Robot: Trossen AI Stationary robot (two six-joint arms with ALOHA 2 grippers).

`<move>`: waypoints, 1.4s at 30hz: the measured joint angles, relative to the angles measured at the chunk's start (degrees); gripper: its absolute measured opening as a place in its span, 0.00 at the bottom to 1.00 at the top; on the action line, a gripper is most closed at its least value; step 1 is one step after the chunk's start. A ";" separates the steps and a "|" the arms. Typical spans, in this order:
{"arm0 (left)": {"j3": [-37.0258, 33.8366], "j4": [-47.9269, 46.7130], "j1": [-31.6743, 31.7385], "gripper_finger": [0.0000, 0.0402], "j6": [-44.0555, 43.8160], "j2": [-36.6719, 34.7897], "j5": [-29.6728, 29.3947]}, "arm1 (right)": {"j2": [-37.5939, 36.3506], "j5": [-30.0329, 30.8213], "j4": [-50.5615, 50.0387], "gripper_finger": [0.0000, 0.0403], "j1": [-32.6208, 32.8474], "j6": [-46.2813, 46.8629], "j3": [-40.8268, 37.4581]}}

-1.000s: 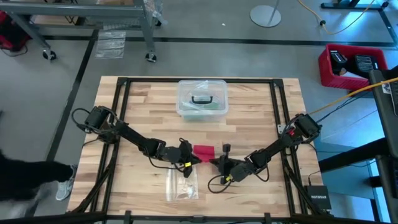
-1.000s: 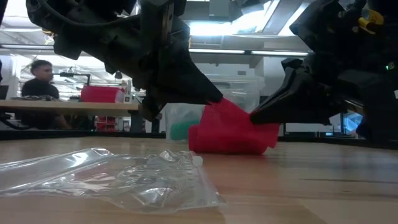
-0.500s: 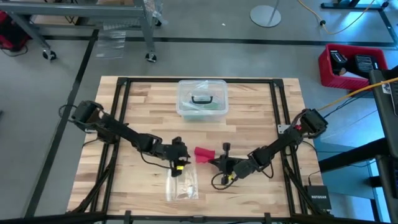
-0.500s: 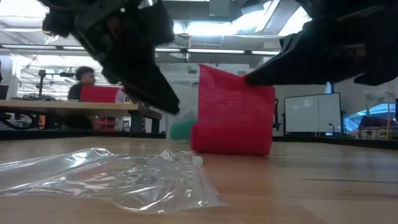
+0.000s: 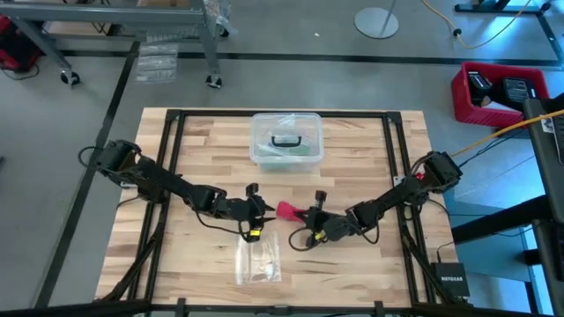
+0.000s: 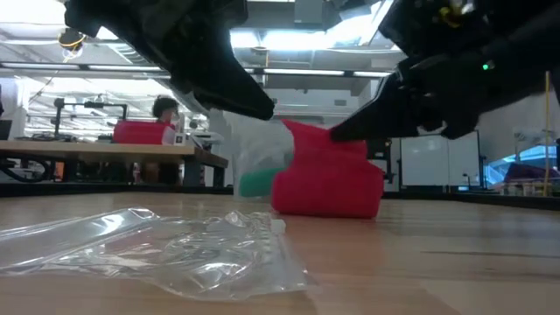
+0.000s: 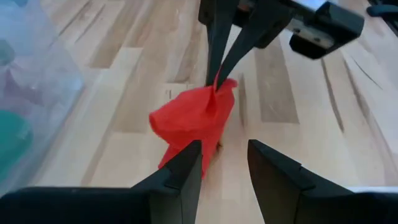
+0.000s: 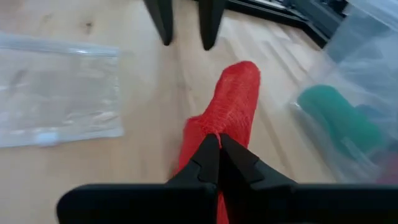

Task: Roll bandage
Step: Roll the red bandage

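The red soft fabric bandage [image 5: 288, 210], loosely bunched, rests mid-table. The right gripper [image 7: 216, 79], jaws closed on its upper edge, keeps the fabric raised, presumably for rolling. The left gripper [image 7: 225, 163] stands just beside it, parted and empty.
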 joint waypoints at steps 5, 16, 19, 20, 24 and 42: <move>0.00 0.15 0.28 0.30 0.21 0.00 -0.02 | 0.00 1.43 -0.04 0.02 -0.32 0.13 0.00; -0.02 8.87 2.00 0.30 4.01 8.04 1.07 | 0.00 4.54 0.23 0.02 -0.34 0.87 0.00; -0.02 9.45 3.59 0.30 4.34 9.15 1.05 | 0.00 5.03 0.39 0.02 -0.27 1.08 0.00; -0.02 10.19 4.16 0.30 4.79 9.62 1.07 | 0.00 5.56 0.41 0.02 -0.27 1.14 0.00; -0.01 13.73 6.13 0.30 8.97 10.33 2.05 | 0.00 6.29 0.44 0.02 -0.60 1.25 0.00; 0.13 18.75 8.02 0.30 9.67 17.63 9.18 | -1.58 8.10 -1.60 0.02 -2.40 11.34 -0.02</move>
